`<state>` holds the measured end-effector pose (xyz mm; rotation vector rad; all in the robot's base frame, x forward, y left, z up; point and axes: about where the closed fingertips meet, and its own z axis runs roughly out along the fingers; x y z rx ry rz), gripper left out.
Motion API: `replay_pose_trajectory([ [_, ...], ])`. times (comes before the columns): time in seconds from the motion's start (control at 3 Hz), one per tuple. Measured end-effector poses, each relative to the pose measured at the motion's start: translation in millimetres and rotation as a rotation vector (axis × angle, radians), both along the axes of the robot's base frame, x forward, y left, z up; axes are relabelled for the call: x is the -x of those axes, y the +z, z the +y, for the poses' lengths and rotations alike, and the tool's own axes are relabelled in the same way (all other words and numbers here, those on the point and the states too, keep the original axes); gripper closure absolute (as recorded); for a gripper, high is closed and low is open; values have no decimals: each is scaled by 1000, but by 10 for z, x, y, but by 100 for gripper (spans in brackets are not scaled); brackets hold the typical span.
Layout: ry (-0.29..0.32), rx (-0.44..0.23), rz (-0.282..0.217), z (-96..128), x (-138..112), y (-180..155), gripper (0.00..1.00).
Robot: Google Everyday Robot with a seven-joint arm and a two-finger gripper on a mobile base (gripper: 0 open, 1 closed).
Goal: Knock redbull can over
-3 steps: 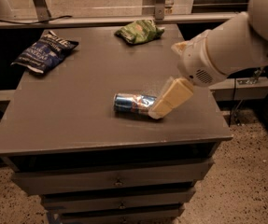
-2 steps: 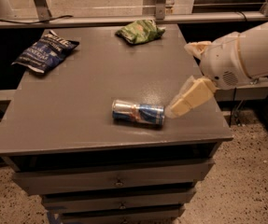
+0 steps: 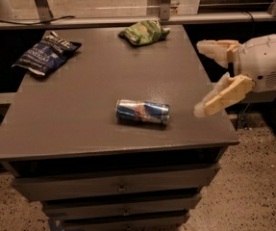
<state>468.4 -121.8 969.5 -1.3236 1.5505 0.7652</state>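
Dull grey covers the top of a low drawer cabinet [image 3: 80,109] that stands on speckled flooring, with a rail and dark shelving behind it. On that top, in the front half and somewhat right of middle, the redbull can [image 3: 142,112] lies flat on its side, blue and silver with a reddish patch at its middle. Its long axis runs almost parallel to the cabinet's front edge. I cannot say for sure which end carries the pull tab.

The gripper [image 3: 200,78] hangs at the cabinet's right edge, with its pale body out past the corner. Its two cream fingers [image 3: 224,97] are spread wide and hold nothing. The upper one stays just outside the right rim and the lower one angles down over the tabletop toward the can. The can lies picture-left of the gripper, clearly apart from it, with bare tabletop between them, and the can's near end faces the lower finger.

By the look of it, the knocking over is done, since the can is no longer upright. Any further push along that axis would only slide the can, while a push across it could roll it toward the front edge.

A dark blue snack bag [image 3: 46,52] sits at the back left and a green snack bag [image 3: 144,32] at the back middle, both well away from the can.
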Motion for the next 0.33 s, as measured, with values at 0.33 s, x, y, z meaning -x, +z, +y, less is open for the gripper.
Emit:
replay_pose_trajectory([
  [0.33,20,-22,7,32,33,38,0],
])
